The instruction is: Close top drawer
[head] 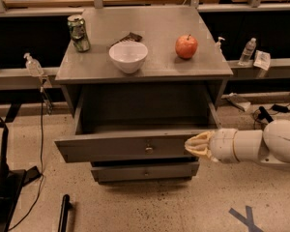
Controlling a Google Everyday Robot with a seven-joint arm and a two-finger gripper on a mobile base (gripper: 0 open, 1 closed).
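The top drawer (pixel 116 148) stands pulled far out beneath a counter (pixel 154 28) bearing a white bowl (pixel 128 56), an apple (pixel 186 46) and a can (pixel 79 33), as the robot's hand (pixel 192 145), fingers pinched together on nothing, meets the front panel's right end.

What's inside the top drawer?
Nothing shows inside the top drawer; the floor just behind its front panel is hidden. The gripper is at the panel's right end.

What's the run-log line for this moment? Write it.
top drawer: pulled open | end effector: shut, at right end of drawer front | status: not yet closed
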